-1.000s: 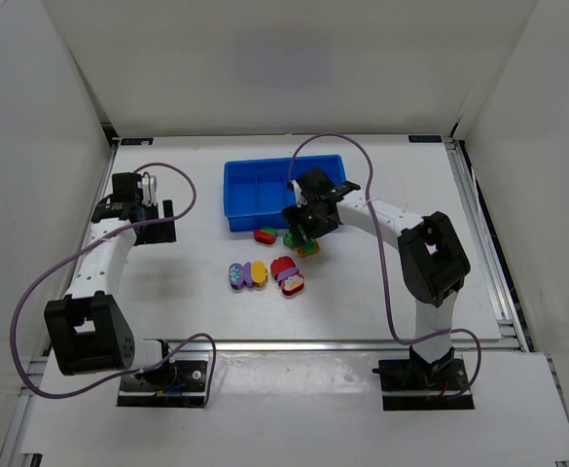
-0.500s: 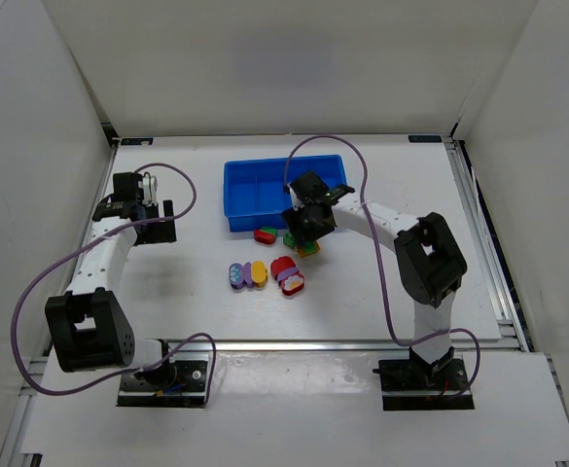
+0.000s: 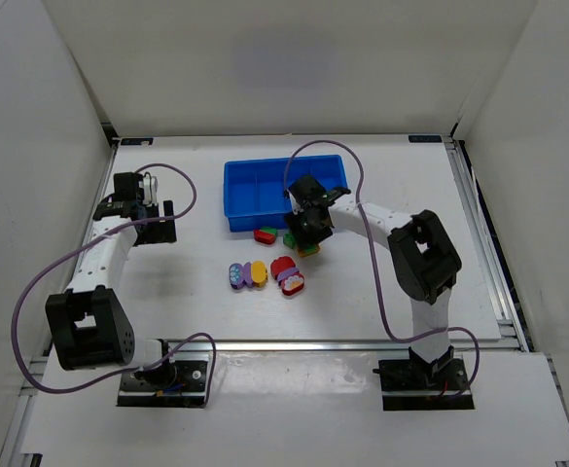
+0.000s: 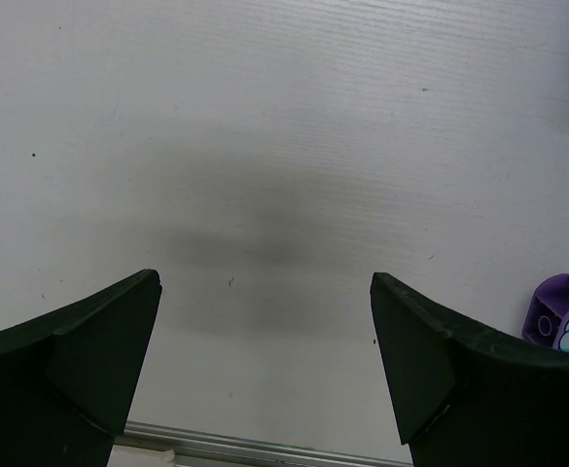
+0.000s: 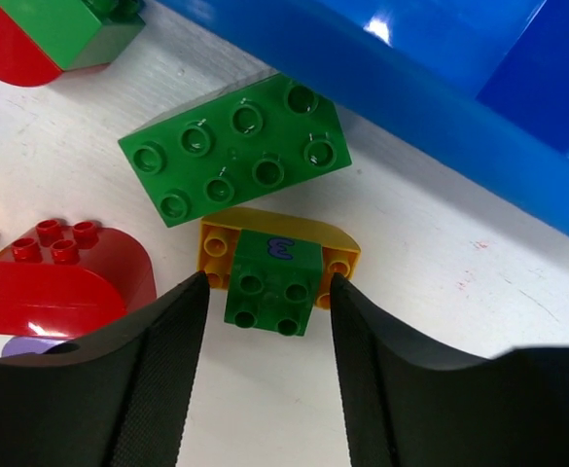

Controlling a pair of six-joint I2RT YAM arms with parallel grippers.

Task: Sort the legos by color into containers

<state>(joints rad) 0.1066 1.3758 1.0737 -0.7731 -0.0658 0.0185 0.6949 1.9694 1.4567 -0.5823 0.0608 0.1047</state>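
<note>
In the right wrist view a small green block on a yellow-orange brick [image 5: 269,272] lies on the table between the fingers of my right gripper [image 5: 267,284], which stand close on either side with narrow gaps, open. Beyond it lie a flat green lego [image 5: 235,146], a red and green one [image 5: 51,34] and a red curved one [image 5: 65,277]. The blue tray [image 5: 459,97] of containers lies just past them. From above, my right gripper [image 3: 303,239] hovers at the tray's [image 3: 255,195] front edge. My left gripper [image 4: 265,292] is open over bare table.
More legos lie in a loose cluster nearer the arms: a purple and yellow pair [image 3: 246,275] and a red and pink pair [image 3: 287,274]. A purple brick [image 4: 566,321] shows at the right edge of the left wrist view. The left arm [image 3: 119,233] is far left.
My right gripper's fingers have narrowed around the green-on-yellow brick, and the wrist has shifted slightly left. The left arm has not moved.
</note>
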